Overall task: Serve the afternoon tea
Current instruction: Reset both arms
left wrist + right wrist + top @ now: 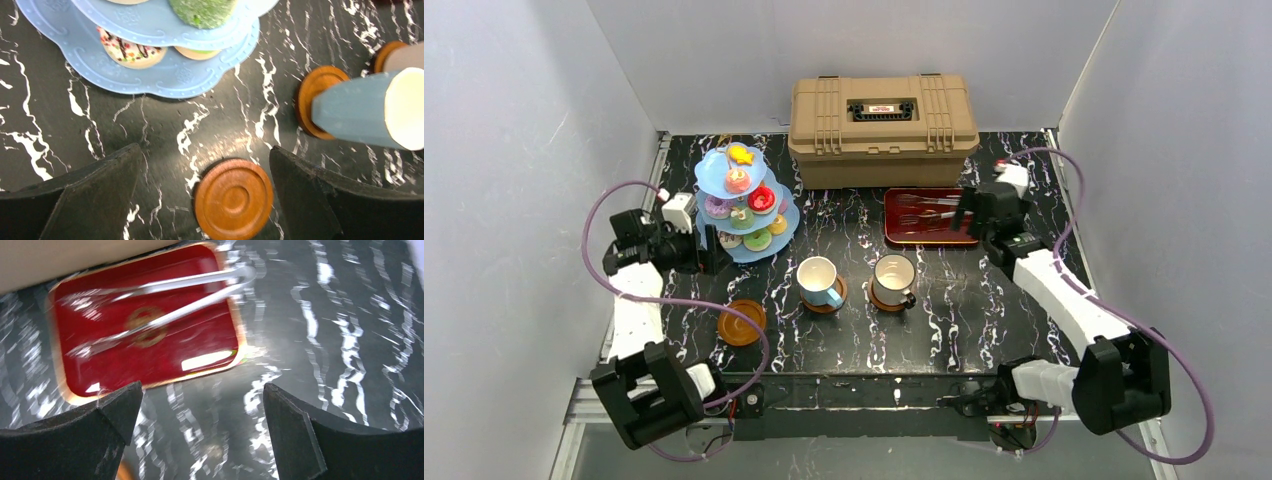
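As the right claw (200,390) gapes — tongs (180,282) lie in the tray (200,340).

stand (170,80): light blue | tray (200,347): dark red | table (964,300): black, white-veined marble

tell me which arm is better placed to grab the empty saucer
Left. The left fingers hang open near the empty saucer; the right fingers are far off by the red tray.

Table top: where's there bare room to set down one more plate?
The widest bare patch lies near the front, between the white mug and the right arm. A strip runs along the front edge, right of the empty saucer, in front of the blue mug. The back is crowded: cake stand with the left gripper beside it, toolbox, red tray.
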Controlling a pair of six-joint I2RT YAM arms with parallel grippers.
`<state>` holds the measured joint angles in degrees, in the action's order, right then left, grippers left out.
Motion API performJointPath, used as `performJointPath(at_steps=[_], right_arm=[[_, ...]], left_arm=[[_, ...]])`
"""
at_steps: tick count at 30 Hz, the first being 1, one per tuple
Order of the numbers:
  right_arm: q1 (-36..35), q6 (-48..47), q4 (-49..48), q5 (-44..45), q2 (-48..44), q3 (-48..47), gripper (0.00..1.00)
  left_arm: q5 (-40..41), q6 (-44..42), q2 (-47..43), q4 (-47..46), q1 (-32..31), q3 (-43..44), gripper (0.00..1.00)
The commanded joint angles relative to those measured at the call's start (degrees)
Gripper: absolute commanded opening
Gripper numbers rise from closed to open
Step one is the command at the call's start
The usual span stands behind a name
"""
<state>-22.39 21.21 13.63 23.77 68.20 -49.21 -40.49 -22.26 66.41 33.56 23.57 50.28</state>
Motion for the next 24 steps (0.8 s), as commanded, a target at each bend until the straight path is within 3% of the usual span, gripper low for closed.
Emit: performJointPath(at_steps=[1,4,9,16,24], right_arm=[[9.85,5.04,-10.67,7.54,1.18,6.49,0.98],[14.31,5.49,-18.38,10.17,2.72,10.85,0.98],[15.36,1.73,-30.71,16.85,7.09,15.31,0.99],[15.54,-6.57,-46.88,16.19,11.26,22.18,0.98],[15.54,-13.18,-59.05,12.39,15.27,27.41,0.98]], left_arm=[[0.35,4.62,-3.15,-17.76,0.35,-9.14,0.98],[0.68,7.63,-3.74,-26.43,0.38,-13.87,0.98],[1.94,11.66,-1.35,-34.12,0.4,-16.63,0.98],[0.91,19.29,3.43,-41.52,0.18,-17.69,0.98],[9.6,24.36,4.47,-58.42,-6.41,-23.95,0.98]])
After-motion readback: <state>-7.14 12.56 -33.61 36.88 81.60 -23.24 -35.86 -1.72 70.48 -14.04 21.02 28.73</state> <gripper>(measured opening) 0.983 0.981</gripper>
